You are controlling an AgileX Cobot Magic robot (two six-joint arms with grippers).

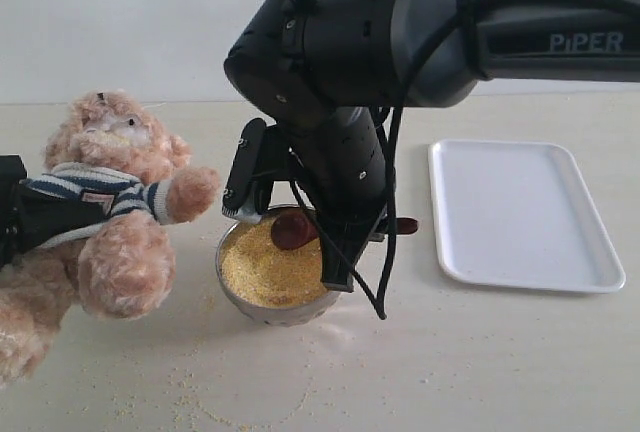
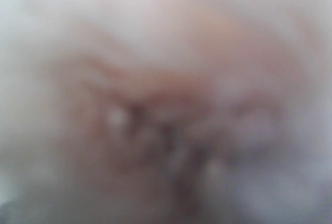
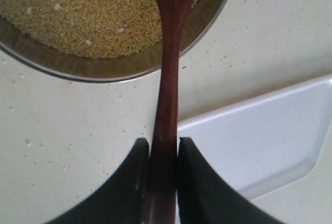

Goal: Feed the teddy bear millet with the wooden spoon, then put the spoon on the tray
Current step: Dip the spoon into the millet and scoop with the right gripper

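Count: 1 teddy bear [image 1: 115, 152], 1 metal bowl [image 1: 250, 310], 1 mound of millet [image 1: 262, 270] plus loose specks on tabletop [image 1: 470, 362], 1 wooden spoon [image 1: 290, 229], 1 tray [image 1: 520, 212], 2 robot arms [image 1: 430, 22].

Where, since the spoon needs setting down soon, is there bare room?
The tray is bare, as is the table between it and the camera. Crowded: bear and bowl sit close, the arm hangs over the bowl, grain litters the foreground.

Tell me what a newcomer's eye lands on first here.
The black right arm fills the middle, its hand pinching the wooden spoon over the metal bowl of yellow millet. At the left leans the fluffy teddy bear in a striped shirt; at the right lies the white tray.
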